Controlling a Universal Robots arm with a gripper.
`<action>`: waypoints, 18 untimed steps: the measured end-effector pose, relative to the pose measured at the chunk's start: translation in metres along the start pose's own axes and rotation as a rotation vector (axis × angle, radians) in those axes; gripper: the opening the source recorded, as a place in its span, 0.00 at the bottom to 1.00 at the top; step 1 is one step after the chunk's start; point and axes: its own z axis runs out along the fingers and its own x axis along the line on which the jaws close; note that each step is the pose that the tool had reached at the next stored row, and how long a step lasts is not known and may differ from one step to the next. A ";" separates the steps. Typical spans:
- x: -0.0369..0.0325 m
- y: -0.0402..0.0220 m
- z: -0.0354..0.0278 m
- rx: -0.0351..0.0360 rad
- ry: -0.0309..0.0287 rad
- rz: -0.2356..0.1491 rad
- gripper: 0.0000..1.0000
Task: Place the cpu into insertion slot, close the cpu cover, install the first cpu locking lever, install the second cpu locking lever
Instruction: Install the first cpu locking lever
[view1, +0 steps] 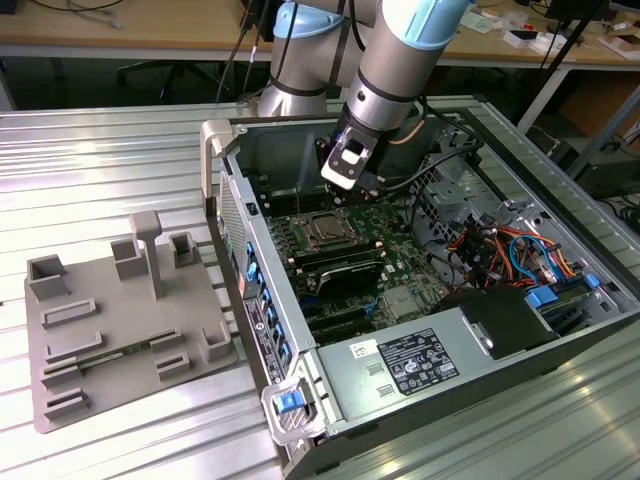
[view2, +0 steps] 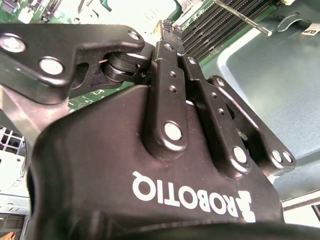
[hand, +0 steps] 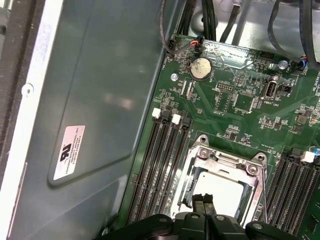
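An open grey sheet-metal computer case (view1: 232, 205) rests on a ribbed aluminium table (view1: 100, 170) in the exterior view. A matt grey moulded plastic fixture (view1: 120, 320) of posts and pockets stands just beside it on the exterior view's left. The arm's black gripper (view1: 358, 188) hangs inside the case over the green circuit board (view1: 400, 255). It is just above the cpu (view1: 323, 229), a small flat square chip with a dull silvery top that sits in its socket on the board. In the second wrist view, the gripper (view2: 167, 27) shows as glossy black bars joined by round silver pins. Its two fingers are drawn together to a narrow tip over long black ribbed memory slots (view2: 220, 22). In the first wrist view, the fingertips (hand: 200, 202) press flat against one another with nothing seen between them, right over the cpu (hand: 227, 192). The chip lies in the insertion slot (hand: 192, 186), a dark square recess. The cpu cover (hand: 220, 161), a thin bright silver frame with a large window, lies flat around the chip. A round silver coin cell (hand: 201, 67) sits farther off on the board.
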 end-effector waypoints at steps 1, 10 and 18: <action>0.0000 0.0000 0.0000 0.0000 0.0006 -0.002 0.11; 0.0000 0.0000 0.0000 -0.0008 0.0071 -0.014 0.11; 0.0000 0.0000 0.0001 -0.0013 0.0157 -0.035 0.11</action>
